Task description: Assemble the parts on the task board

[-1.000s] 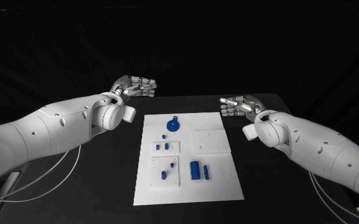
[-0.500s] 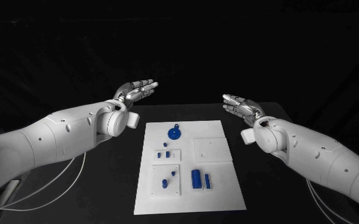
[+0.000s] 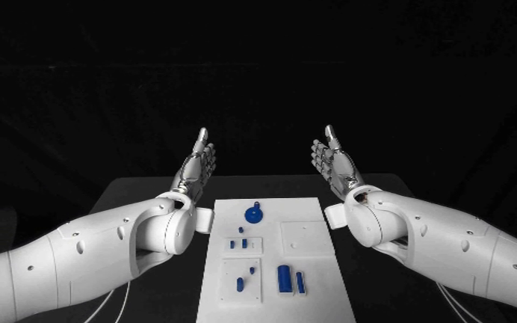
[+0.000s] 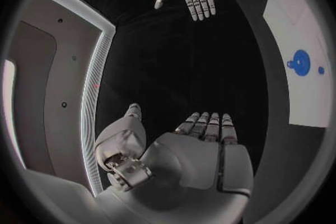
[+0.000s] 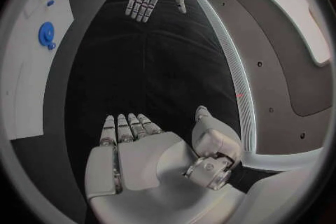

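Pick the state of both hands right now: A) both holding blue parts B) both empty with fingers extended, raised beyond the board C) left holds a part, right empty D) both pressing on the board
B: the left hand and right hand stand flat and empty, beyond the task board, blue parts untouched.

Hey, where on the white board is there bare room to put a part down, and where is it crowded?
On the task board, the far corners either side of the round blue part are bare, as is the raised square plate on the right. The near middle is crowded: small blue pegs on the left plates, two blue cylinders lying beside them. Both hands are raised off it.
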Tool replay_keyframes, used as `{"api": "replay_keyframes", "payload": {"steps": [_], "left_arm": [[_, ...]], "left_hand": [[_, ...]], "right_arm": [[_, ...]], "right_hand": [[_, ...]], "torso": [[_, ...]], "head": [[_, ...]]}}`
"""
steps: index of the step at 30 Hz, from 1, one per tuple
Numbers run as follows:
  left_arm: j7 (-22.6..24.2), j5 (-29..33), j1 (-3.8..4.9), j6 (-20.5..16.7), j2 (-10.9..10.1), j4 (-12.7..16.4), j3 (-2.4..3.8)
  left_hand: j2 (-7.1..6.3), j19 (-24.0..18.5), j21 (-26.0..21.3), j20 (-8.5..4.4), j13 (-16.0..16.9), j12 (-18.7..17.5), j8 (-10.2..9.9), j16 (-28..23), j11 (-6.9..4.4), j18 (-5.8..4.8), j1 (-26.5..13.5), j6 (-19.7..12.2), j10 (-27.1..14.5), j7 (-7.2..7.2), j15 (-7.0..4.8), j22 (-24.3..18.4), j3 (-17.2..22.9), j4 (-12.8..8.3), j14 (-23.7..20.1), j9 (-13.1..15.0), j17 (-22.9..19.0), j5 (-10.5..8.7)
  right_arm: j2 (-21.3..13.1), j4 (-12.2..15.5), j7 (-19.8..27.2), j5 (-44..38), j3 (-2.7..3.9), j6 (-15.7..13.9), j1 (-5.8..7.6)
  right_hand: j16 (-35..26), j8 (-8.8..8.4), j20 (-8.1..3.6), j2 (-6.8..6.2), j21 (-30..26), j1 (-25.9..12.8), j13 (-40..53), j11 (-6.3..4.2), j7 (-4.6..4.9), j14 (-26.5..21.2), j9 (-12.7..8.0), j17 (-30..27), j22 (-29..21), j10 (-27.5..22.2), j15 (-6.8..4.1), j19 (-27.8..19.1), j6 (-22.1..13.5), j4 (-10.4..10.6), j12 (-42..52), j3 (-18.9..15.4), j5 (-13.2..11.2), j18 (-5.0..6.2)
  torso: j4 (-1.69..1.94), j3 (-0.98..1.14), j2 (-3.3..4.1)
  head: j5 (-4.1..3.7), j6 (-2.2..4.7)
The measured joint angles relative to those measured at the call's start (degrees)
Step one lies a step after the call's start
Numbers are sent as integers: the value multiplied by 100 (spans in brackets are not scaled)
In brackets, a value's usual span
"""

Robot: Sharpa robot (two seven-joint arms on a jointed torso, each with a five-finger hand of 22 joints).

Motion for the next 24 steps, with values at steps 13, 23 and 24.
{"api": "replay_keyframes", "payload": {"steps": [13,23,24], "left_arm": [[399,156,-313,-1136,-171,694,199],[481,191,-313,-1306,-172,696,199],[485,192,-313,-1313,-172,696,199]], "left_hand": [[3,-183,-1,-19,-11,-22,0,0,-18,1,-748,-236,-282,-22,-16,-54,-31,0,-291,-9,-7,-22],[3,-183,-1,-19,-10,-22,0,0,-18,2,-747,-235,-281,-22,-16,-56,-31,0,-290,-10,-7,-22],[3,-183,0,-19,-10,-22,0,0,-18,2,-747,-235,-281,-22,-16,-55,-30,0,-290,-10,-7,-22]], "right_arm": [[-388,1239,786,1054,-439,-1605,115],[-394,1256,956,1270,-441,-1909,119],[-394,1257,963,1278,-441,-1920,119]], "right_hand": [[0,-24,-29,-17,-21,-427,-11,-27,-14,-237,-12,-14,-14,-210,-27,-148,-166,23,0,23,-46,0],[0,-23,-29,-17,-21,-426,-11,-27,-14,-237,-12,-14,-13,-210,-27,-148,-166,24,0,23,-46,1],[1,-23,-29,-17,-21,-426,-11,-27,-13,-237,-12,-14,-13,-210,-26,-148,-166,24,0,23,-45,1]], "torso": [[32,-3,-60],[34,-3,-63],[34,-3,-63]], "head": [[-8,12],[-8,12],[-8,12]]}}
